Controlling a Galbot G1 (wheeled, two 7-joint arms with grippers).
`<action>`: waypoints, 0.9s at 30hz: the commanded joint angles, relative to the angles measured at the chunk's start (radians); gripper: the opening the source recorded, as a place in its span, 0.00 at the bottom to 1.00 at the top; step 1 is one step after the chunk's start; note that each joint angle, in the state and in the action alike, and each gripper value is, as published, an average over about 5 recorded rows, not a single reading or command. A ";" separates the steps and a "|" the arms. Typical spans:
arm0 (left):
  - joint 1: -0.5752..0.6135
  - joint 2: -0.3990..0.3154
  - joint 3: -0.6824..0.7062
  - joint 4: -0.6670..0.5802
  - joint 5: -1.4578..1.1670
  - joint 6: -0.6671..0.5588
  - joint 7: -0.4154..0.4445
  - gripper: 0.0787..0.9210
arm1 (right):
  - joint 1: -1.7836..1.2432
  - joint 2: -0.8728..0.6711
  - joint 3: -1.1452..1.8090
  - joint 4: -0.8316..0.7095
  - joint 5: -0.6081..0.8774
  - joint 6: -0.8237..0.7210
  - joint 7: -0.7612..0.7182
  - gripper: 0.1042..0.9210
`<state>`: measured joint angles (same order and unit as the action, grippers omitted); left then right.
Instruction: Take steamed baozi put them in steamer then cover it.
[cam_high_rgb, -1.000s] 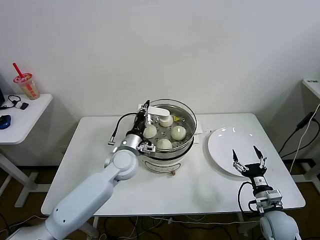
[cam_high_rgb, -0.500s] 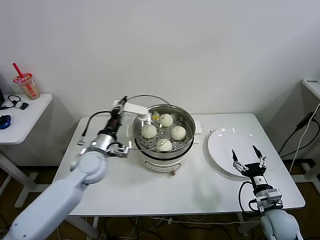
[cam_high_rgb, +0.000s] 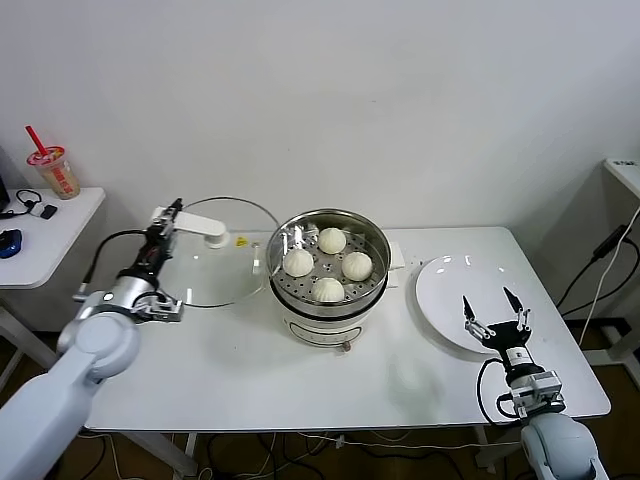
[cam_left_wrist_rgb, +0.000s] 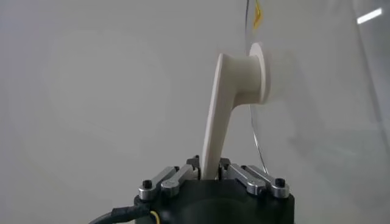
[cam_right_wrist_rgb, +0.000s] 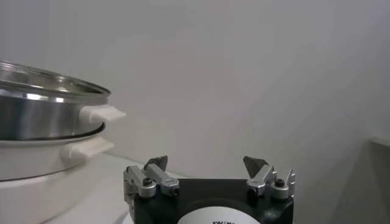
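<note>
Several cream-white baozi lie on the perforated tray inside the uncovered steel steamer at the table's middle. My left gripper is shut on the white handle of the round glass lid and holds it tilted above the table, left of the steamer. The lid's glass fills the side of the left wrist view. My right gripper is open and empty over the near edge of the white plate. The steamer's side shows in the right wrist view.
A small white side table at the far left carries a drink cup with a red straw and small dark items. A cable hangs at the right beside another white surface. A white wall stands behind the table.
My left gripper has carried the glass lid leftward, from above the steamer to just left of it over the table's left side. The steamer now stands uncovered. The right arm has not moved.
</note>
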<state>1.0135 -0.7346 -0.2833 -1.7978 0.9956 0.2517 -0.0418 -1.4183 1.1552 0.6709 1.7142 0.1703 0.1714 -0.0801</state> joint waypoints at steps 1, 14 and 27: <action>0.106 0.032 -0.203 0.162 0.001 -0.231 -0.108 0.18 | 0.004 -0.006 -0.001 -0.005 0.000 0.001 -0.001 0.88; 0.081 -0.023 -0.200 0.414 0.080 -0.451 -0.152 0.18 | 0.005 -0.012 -0.003 0.004 -0.004 -0.009 0.001 0.88; 0.051 -0.124 -0.175 0.533 0.113 -0.480 -0.152 0.18 | 0.004 -0.021 -0.003 0.022 -0.007 -0.024 0.005 0.88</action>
<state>1.0683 -0.7953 -0.4538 -1.3925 1.0734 -0.1573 -0.1799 -1.4144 1.1348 0.6673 1.7349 0.1639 0.1480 -0.0764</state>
